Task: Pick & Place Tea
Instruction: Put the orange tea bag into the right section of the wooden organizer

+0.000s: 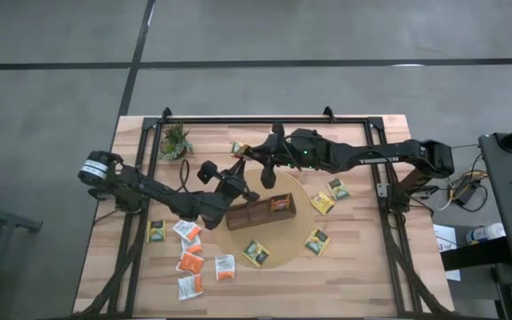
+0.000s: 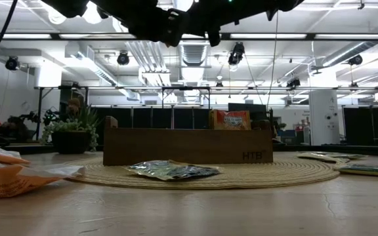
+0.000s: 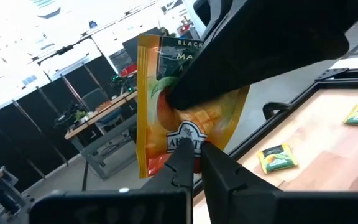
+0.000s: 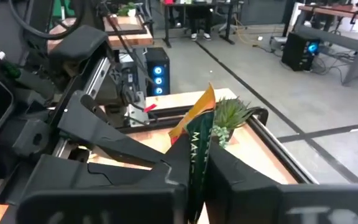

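Note:
An orange tea sachet [image 3: 160, 124] hangs in the air above the far left end of the wooden divided tray [image 1: 258, 212], with both grippers shut on it. My left gripper [image 1: 238, 178] reaches in from the table's left, my right gripper [image 1: 258, 162] from the right. The right wrist view shows the sachet [image 4: 199, 118] edge-on. Another orange sachet [image 1: 280, 204] stands in the tray's right compartment. Loose tea sachets lie on the table at the front left [image 1: 192, 258] and at the right [image 1: 323, 203]. My left gripper pinches the sachet's edge by the brand mark [image 3: 188, 146] between its two fingertips, coming level from the table's left. The sachet is lifted clear of table and tray. My right gripper pinches the flat faces of the sachet's other half [image 3: 179, 99] between its two fingers [image 3: 241, 56], coming nearly level from the table's right. The sachet stands edge-on between them [image 4: 197, 149].
The tray sits on a round woven mat [image 1: 278, 253], where a sachet [image 1: 256, 253] also lies. A small potted plant [image 1: 176, 142] stands at the far left corner. One sachet [image 1: 238, 148] lies near the far edge. Black frame rails [image 1: 380, 187] run along the table's sides.

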`<state>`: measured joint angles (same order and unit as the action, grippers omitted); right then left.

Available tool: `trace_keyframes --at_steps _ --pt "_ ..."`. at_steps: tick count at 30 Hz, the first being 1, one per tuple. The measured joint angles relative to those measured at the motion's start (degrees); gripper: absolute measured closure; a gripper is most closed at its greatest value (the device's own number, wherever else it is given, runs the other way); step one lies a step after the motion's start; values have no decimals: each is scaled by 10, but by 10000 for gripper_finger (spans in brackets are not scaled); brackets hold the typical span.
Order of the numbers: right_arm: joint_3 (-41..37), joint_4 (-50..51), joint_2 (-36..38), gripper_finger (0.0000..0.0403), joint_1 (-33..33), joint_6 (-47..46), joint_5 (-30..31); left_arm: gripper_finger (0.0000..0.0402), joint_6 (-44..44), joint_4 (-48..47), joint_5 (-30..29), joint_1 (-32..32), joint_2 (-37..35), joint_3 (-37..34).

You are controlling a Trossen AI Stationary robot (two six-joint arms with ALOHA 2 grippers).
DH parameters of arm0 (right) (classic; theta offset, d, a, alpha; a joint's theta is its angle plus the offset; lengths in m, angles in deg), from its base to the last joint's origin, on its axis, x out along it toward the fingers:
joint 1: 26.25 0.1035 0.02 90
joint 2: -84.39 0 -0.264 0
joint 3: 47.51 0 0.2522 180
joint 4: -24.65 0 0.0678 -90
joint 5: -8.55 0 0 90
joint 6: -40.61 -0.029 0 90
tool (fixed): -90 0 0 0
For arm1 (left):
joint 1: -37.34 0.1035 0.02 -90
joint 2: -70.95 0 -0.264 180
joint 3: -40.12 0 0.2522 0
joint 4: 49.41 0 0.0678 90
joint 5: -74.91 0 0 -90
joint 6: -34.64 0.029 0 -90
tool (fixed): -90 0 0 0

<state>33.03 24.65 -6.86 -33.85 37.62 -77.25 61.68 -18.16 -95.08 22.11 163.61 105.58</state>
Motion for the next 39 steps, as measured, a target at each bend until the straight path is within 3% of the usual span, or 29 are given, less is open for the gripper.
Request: trace_keyframes --at_steps 14,27,34,39 --pt "-5 5 4 394 8 4 0 376 28 -18 14 1 -2 -3" --pt "-5 12 29 394 7 36 7 242 48 -24 -8 -7 -15 -3" --pt "-5 177 103 394 7 78 11 235 111 -29 -60 -46 -43 -4" --pt "-6 346 129 394 9 84 -79 234 99 -35 -57 -67 -69 -5"
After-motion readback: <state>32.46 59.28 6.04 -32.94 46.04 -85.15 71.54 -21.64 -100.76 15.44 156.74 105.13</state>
